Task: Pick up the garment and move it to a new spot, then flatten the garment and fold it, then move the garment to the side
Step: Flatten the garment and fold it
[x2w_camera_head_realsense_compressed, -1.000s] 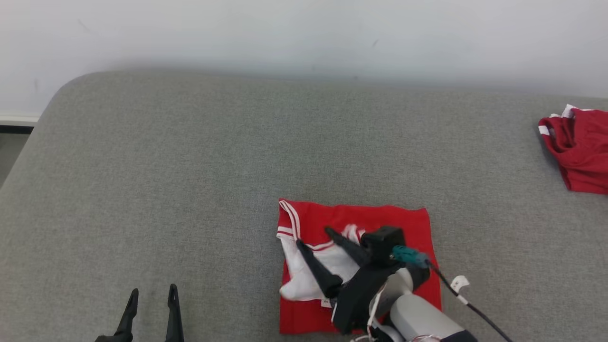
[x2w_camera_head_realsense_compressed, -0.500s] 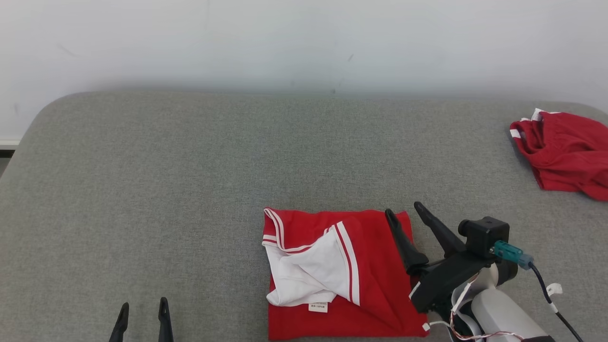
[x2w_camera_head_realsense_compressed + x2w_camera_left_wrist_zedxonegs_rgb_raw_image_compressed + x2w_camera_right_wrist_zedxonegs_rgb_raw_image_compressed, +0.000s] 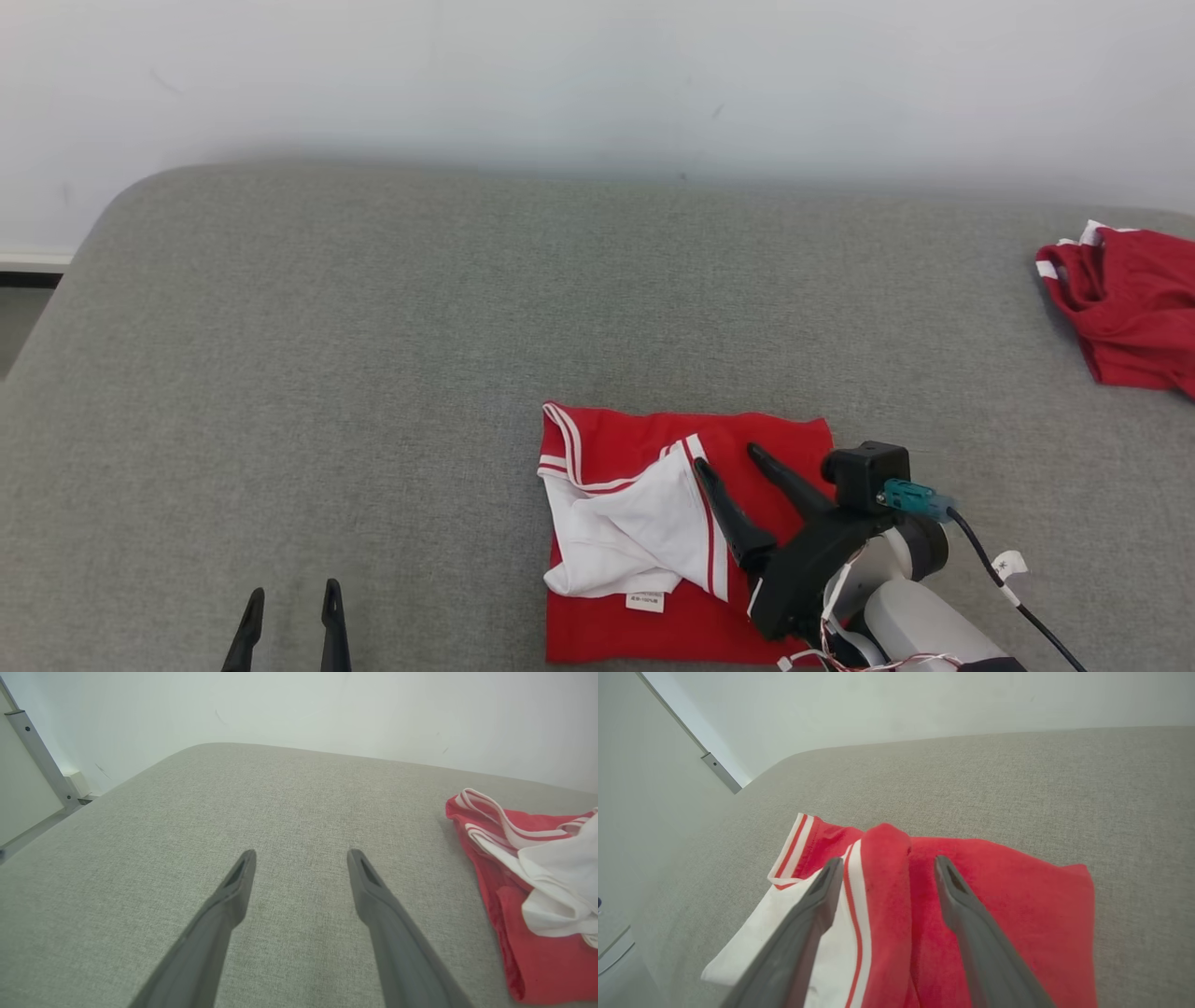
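A folded red garment (image 3: 794, 439) with white panels and striped trim lies on the grey table (image 3: 373, 373), at the front middle. My right gripper (image 3: 728, 458) hovers open over the garment's right half, its fingers pointing up-left; the right wrist view shows a raised red fold (image 3: 887, 882) between its fingers (image 3: 812, 914). My left gripper (image 3: 291, 595) stands open at the lower left over bare grey cloth, well left of the garment (image 3: 514, 872). In the left wrist view its fingers (image 3: 233, 891) are spread and empty.
A second red garment (image 3: 1130, 308) lies crumpled at the table's right edge. A white wall (image 3: 597, 75) runs behind the table. The table's left corner is rounded, with floor beyond (image 3: 19, 308). A cable (image 3: 1008, 588) trails from the right wrist.
The right gripper swung off the garment to its right edge, then came back left over its right half, staying open. The head view shifted. The left gripper kept its place.
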